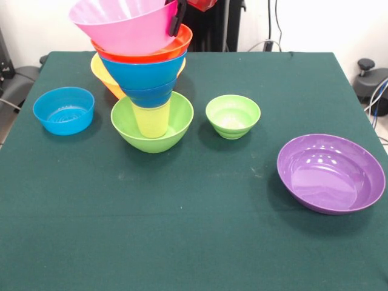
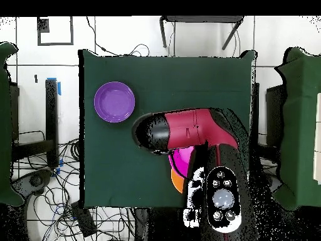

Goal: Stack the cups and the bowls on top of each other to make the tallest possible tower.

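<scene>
Six pieces make the tower (image 1: 144, 73), pink bowl (image 1: 124, 24) tilted on top.

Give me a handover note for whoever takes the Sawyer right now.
Gripper: at the pink bowl's rim on top of the tower; closed.
Tower: big lime-green bowl, yellow tumbler, two blue bowls, red-orange bowl, pink on top; it leans.
Orange bowl sits behind the tower.
Left to stack: small blue bowl, small green bowl, purple bowl.
</scene>
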You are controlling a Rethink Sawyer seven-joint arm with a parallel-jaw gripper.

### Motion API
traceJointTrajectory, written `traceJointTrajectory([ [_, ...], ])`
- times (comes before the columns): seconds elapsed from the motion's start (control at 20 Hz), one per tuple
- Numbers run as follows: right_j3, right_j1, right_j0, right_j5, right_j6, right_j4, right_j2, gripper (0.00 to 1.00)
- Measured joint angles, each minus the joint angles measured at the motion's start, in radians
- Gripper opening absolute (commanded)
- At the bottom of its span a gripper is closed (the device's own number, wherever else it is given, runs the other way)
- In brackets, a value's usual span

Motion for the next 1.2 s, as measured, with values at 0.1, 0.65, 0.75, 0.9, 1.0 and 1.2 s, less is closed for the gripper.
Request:
traceJointTrajectory([
  [0.1, 0.000, 0.000, 0.000, -0.004, 0.000, 0.000, 0.000, 0.00],
  [0.65, -0.008, 0.000, 0.000, -0.026, 0.000, 0.000, 0.000, 1.00],
  [0.75, -0.010, 0.000, 0.000, -0.026, 0.000, 0.000, 0.000, 1.00],
  [0.9, -0.010, 0.000, 0.000, -0.026, 0.000, 0.000, 0.001, 1.00],
  [1.0, -0.010, 0.000, 0.000, -0.026, 0.000, 0.000, 0.001, 1.00],
  [1.2, -0.010, 0.000, 0.000, -0.026, 0.000, 0.000, 0.002, 1.00],
])
